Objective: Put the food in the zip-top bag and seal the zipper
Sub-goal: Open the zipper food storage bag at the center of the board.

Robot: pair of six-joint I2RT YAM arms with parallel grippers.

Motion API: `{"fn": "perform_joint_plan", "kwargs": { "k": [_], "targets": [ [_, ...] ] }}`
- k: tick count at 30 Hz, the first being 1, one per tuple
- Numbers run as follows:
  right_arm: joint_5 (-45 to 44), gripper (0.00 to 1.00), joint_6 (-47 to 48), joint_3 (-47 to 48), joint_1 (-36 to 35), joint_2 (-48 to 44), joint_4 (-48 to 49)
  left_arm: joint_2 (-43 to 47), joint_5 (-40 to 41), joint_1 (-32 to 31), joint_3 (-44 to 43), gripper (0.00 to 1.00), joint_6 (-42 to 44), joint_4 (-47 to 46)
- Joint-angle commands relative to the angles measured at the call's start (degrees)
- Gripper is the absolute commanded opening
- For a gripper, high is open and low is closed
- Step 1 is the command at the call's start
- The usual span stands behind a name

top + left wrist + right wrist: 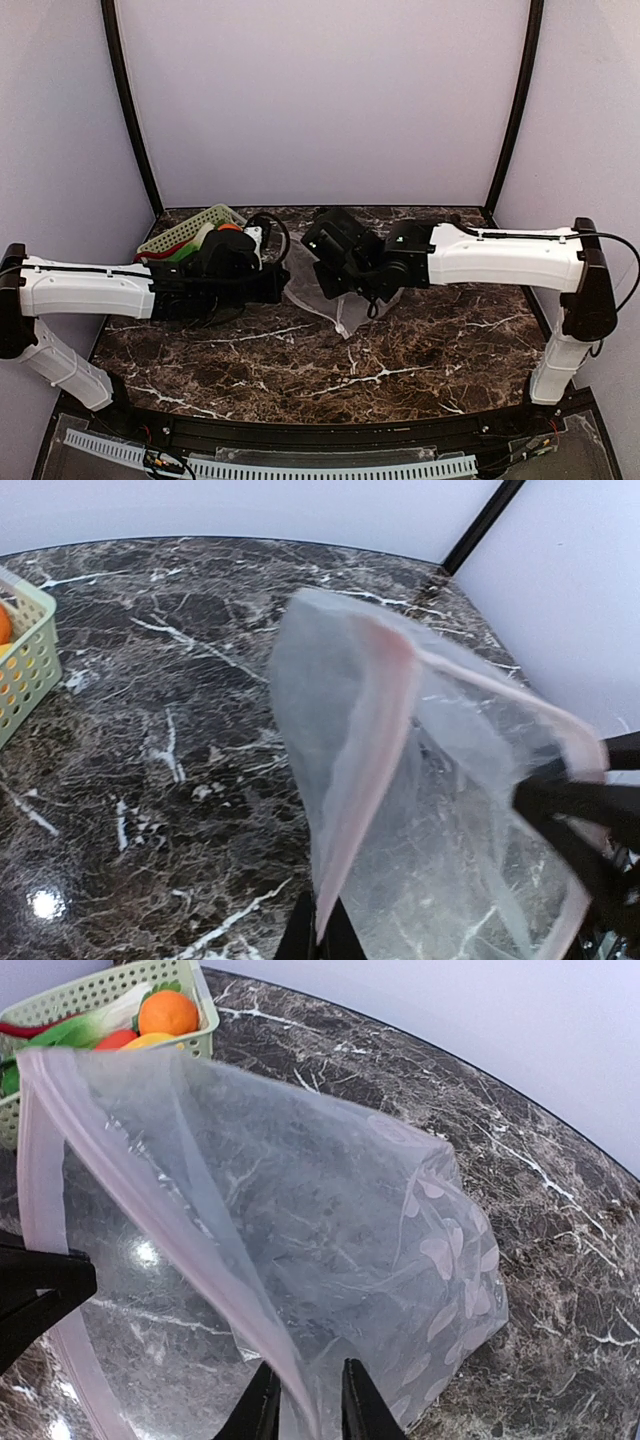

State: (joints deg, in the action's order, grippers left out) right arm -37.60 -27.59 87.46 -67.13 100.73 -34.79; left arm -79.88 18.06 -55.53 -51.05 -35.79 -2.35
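Two lips of the zip-top bag [330, 1230] are pinched tight, one in my left gripper [318, 935], one in my right gripper [303, 1400], spreading its mouth between them. The food [165, 1012] lies in the green basket [100, 990], leftward, nearest my left arm.

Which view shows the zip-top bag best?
The right wrist view: the zip-top bag fills it, mouth open, dots visible. The left wrist view shows its rim and one side; the top view, only a crumpled part.
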Motion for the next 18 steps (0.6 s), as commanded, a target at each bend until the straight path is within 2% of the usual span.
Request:
{"fn": "perform_joint_plan", "kwargs": {
  "k": [1,4,5,7,12,13,15,18],
  "targets": [
    [1.1,0.26,-1.0,1.6,-0.4,3.0,-1.5,1.9,-5.0,-1.0,1.8,0.01,0.8,-9.0],
    [2.4,0.39,-0.6,2.0,-0.4,4.4,-0.9,2.2,-5.4,-1.3,2.2,0.01,1.2,-10.7],
    [1.3,0.49,-1.0,2.3,-0.3,5.5,-1.4,2.2,-5.5,-1.3,2.4,0.01,1.2,-10.6],
    [0.0,0.57,-1.8,2.3,-0.1,6.2,-2.4,2.5,-5.3,-1.3,2.5,0.01,1.0,-10.2],
    [-1.4,0.66,-5.2,2.4,0.8,7.2,-7.1,4.0,-3.5,-1.4,3.1,0.01,0.6,-8.6],
    [-1.5,0.65,-5.7,2.2,0.9,7.2,-7.6,4.5,-2.7,-1.4,3.3,0.01,0.7,-8.5],
    [-1.4,0.55,-6.3,1.7,1.1,6.8,-8.5,5.1,-1.2,-1.4,3.5,0.01,1.1,-7.7],
    [-0.9,0.32,-6.8,0.5,1.4,5.1,-8.6,5.5,2.9,-1.3,3.1,0.01,2.2,-3.4]
  ]
}}
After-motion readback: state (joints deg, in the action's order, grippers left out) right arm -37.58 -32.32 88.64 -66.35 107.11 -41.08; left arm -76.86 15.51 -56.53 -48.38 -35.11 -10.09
